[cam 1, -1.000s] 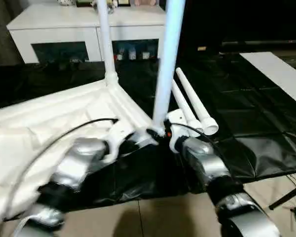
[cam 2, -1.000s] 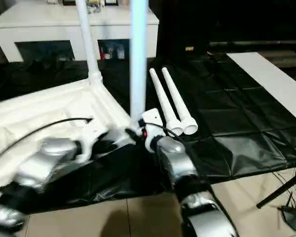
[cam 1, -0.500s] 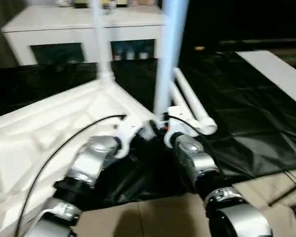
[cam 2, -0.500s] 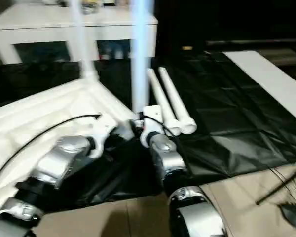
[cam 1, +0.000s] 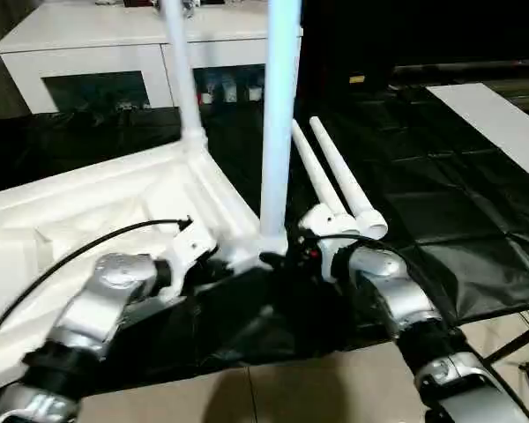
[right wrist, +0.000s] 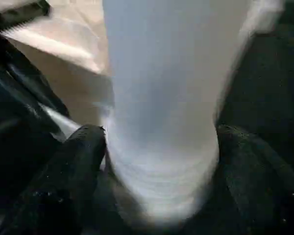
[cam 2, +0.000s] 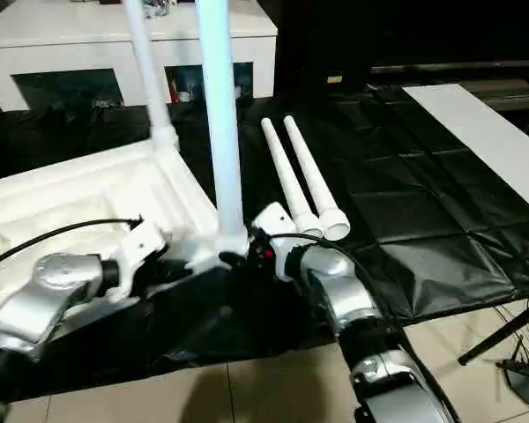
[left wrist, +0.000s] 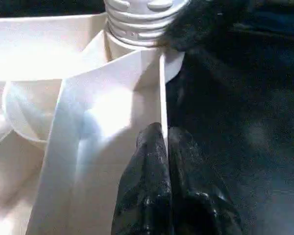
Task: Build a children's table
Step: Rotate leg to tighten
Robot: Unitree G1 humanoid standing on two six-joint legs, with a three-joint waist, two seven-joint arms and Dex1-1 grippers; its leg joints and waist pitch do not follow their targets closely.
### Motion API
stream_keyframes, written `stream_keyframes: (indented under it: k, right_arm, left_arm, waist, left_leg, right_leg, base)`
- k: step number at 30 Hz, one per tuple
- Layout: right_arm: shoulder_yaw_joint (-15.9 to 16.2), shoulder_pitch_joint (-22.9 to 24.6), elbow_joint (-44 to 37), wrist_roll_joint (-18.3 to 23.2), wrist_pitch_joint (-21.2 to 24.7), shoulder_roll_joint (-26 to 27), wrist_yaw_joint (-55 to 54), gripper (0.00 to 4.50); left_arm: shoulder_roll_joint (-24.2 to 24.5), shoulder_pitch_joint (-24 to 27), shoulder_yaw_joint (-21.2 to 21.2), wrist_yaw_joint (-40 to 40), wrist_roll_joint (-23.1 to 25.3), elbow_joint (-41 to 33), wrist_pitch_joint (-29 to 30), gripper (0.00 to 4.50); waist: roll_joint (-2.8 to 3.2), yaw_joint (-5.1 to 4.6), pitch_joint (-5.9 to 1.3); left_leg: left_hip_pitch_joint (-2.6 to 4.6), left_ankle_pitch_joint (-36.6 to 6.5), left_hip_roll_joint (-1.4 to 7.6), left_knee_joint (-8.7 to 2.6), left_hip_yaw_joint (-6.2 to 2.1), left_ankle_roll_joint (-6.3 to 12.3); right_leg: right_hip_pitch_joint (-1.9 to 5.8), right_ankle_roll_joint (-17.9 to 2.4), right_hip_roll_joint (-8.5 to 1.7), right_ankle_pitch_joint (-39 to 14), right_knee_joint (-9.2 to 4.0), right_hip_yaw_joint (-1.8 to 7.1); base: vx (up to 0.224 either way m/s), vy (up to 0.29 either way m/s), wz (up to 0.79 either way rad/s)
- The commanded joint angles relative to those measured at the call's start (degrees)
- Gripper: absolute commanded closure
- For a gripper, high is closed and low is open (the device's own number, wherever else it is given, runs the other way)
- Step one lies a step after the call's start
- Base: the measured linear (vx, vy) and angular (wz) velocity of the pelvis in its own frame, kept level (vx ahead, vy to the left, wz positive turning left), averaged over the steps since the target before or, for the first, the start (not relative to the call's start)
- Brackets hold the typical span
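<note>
Now, tabletop (cam 1: 115,198): white, lying upside down on the black floor sheet (cam 1: 441,220), long axis running from the near corner to about nine o'clock in the head views, near corner pointing at the robot.
Near leg (cam 1: 278,123): standing upright in the near corner socket (cam 2: 232,242), long axis vertical, top running out of frame at twelve o'clock.
Far leg (cam 1: 182,75): also upright, seated in the corner socket at about eleven o'clock from the near one, leaning very slightly.
Spare legs (cam 2: 301,181): two, lying flat side by side on the sheet at about two o'clock from the near socket, touching each other, wide ends towards the robot, narrow ends pointing away towards eleven o'clock.
Left gripper (left wrist: 164,147): clenched, black fingers pressed together on the thin edge of the tabletop's wall, just short of the threaded base of the near leg (left wrist: 142,19).
Right gripper (right wrist: 159,161): fingers (right wrist: 71,171) spread on either side of the near leg's base; contact with the tube, cannot tell.
Cabinet (cam 1: 150,53): white, dark glass doors, at twelve o'clock beyond the sheet.
Flat board (cam 2: 485,123): white, lying at two o'clock, well apart from the legs.
</note>
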Motion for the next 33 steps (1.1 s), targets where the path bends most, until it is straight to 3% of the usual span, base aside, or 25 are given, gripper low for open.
stream_keyframes:
  k: [1, 6, 11, 17, 24, 26, 28, 29, 33]
  right_arm:
    - [1.0, -0.2, -1.3, 0.6, -0.3, -0.7, 2.1, 0.72]
    - [1.1, -0.5, -1.0, 0.5, 0.0, -0.7, 3.5, 0.72]
    - [2.0, -0.3, -1.0, 0.2, 0.3, -1.3, 5.4, 1.22]
    - [2.2, -0.5, -0.4, -0.4, -0.1, -1.8, 6.0, 1.69]
    - [2.7, -1.1, 2.5, -3.0, -0.9, -1.5, 2.4, 1.77]
    - [1.1, -1.6, 4.4, -3.5, 0.5, 0.5, -4.2, 1.78]
    - [-3.8, -2.4, 7.5, -2.8, 5.7, 6.1, -20.7, 1.78]
    - [-4.4, -2.5, 7.8, -2.6, 6.3, 6.7, -22.2, 1.78]
    - [-8.0, -3.5, 11.2, -0.3, 10.0, 12.1, -32.7, 1.78]
  left_arm:
    - [0.0, 0.7, -1.9, -2.9, -1.1, -0.9, 0.0, 4.5]
    - [0.5, 0.2, -1.8, -3.1, -1.2, -0.4, -0.3, 4.5]
    - [0.9, 0.5, -1.5, -3.6, -1.2, -0.7, -0.1, 4.5]
    - [1.2, 0.7, -1.3, -3.8, -1.3, -0.8, 0.0, 4.5]
    - [0.7, 0.5, -1.5, -1.8, -0.1, 0.5, 0.2, 4.5]
    - [-1.1, -0.3, -0.8, 2.2, 0.9, 2.1, 1.5, 4.5]
    - [-6.1, -2.6, 1.1, 12.1, 2.6, 5.6, 4.3, 4.5]
    - [-6.6, -2.8, 1.3, 13.0, 2.7, 5.9, 4.5, 4.5]
    - [-12.4, -5.9, 4.1, 23.0, 2.8, 9.6, 7.1, 4.5]
  waist:
    - [0.24, 0.14, -3.16]
    - [0.23, 0.45, -3.18]
    - [0.04, 0.51, -3.38]
    - [0.09, 0.58, -3.28]
    - [-0.09, 0.55, -3.35]
    - [0.04, 0.33, -2.99]
    - [0.05, 0.1, -2.55]
    - [-0.02, 0.06, -2.68]
    - [-0.03, -0.31, -2.63]
  left_leg:
    - [-0.26, -10.3, 1.0, -3.72, 0.59, 3.95]
    - [-0.46, -10.8, 1.0, -3.85, 0.45, 2.96]
    - [-0.6, -8.1, 0.87, -3.61, 0.52, 3.58]
    - [-0.53, -9.2, 0.95, -3.67, 0.51, 3.47]
    - [-0.62, -8.1, 0.85, -3.57, 0.54, 3.6]
    - [-0.6, -9.8, 0.88, -3.76, 0.58, 2.97]
    - [-0.3, -13.2, 0.8, -4.11, 0.41, 1.09]
    - [0.21, -15.5, 0.72, -4.23, 0.14, -0.39]
    - [0.36, -17.3, 0.55, -4.31, 0.16, -0.58]
  right_leg:
    - [3.13, -14.0, -2.56, -10.3, -3.85, 3.06]
    - [3.37, -13.1, -2.63, -11.4, -3.82, 3.09]
    - [3.53, -13.6, -2.57, -8.0, -3.47, 3.1]
    - [3.43, -13.3, -2.64, -10.0, -3.67, 3.07]
    - [3.49, -13.4, -2.62, -9.1, -3.53, 3.06]
    - [3.27, -12.9, -2.61, -12.1, -3.86, 3.11]
    - [3.08, -11.1, -2.7, -18.9, -4.55, 3.12]
    - [2.91, -8.8, -2.76, -24.0, -5.05, 3.02]
    - [2.5, -7.4, -2.56, -25.3, -5.46, 3.09]
  base:
    - [0.0, 0.0, 0.0]
    - [0.0, 0.0, 0.0]
    - [0.0, 0.0, 0.0]
    - [0.0, 0.0, 0.0]
    - [0.0, 0.0, 0.0]
    - [0.0, 0.0, 0.0]
    - [0.0, 0.0, 0.0]
    - [0.0, 0.0, 0.0]
    - [-0.013, 0.004, 0.0]
